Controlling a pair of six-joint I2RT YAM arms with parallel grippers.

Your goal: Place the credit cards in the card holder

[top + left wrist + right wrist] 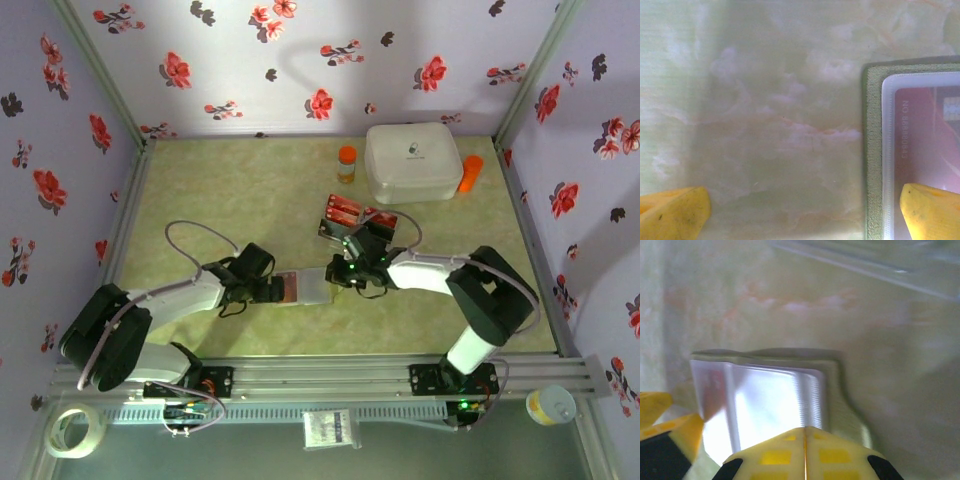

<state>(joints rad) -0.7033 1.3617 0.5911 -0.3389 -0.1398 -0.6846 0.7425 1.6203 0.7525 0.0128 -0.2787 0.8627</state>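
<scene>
The left gripper (805, 215) is spread wide: 1 yellow finger (675, 212) is seen over bare table (230, 190), the other over the card holder (872, 150). Inside the holder's olive-green border, a red card (920, 135) is lodged in a clear sleeve. The right gripper (805, 455) is pressed closed at the holder's near edge, its 2 fingertips met along a thin seam; whether a sleeve is pinched cannot be told. From above, the holder is found opened flat between the 2 grippers. More red credit cards (345, 210) are laid just beyond the right gripper. Farther back, a white box (412, 160) is flanked by an orange-capped bottle (347, 163).
</scene>
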